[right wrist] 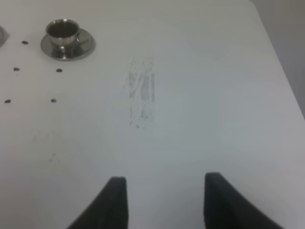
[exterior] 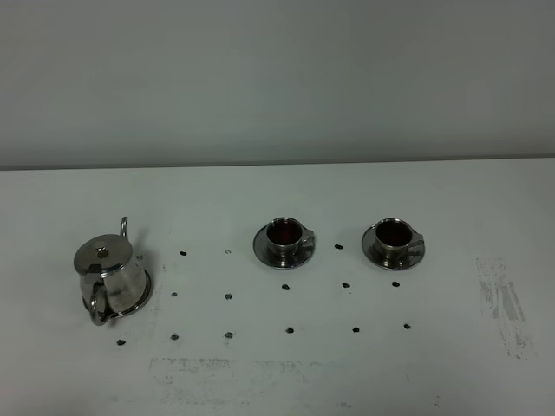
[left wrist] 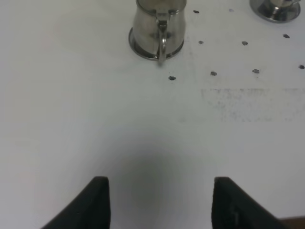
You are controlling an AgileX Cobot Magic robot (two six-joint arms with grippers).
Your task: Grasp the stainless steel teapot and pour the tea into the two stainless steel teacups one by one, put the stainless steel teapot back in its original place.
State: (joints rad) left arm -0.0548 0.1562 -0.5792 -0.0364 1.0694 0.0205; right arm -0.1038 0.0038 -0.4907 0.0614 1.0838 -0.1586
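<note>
The stainless steel teapot (exterior: 108,276) stands upright on its round steel saucer (exterior: 146,293) at the left of the white table, handle toward the front; it also shows in the left wrist view (left wrist: 157,26). Two steel teacups on saucers stand in a row: the middle one (exterior: 284,238) and the right one (exterior: 394,239), both holding reddish-brown tea (exterior: 283,231). The right cup shows in the right wrist view (right wrist: 63,33). My left gripper (left wrist: 159,191) is open and empty, well short of the teapot. My right gripper (right wrist: 164,191) is open and empty. Neither gripper shows in the high view.
Small dark dots (exterior: 289,330) mark the table in rows between the teapot and the cups. A scuffed patch (exterior: 503,303) lies at the right, another (exterior: 225,373) near the front. The table's right edge (right wrist: 281,67) shows in the right wrist view.
</note>
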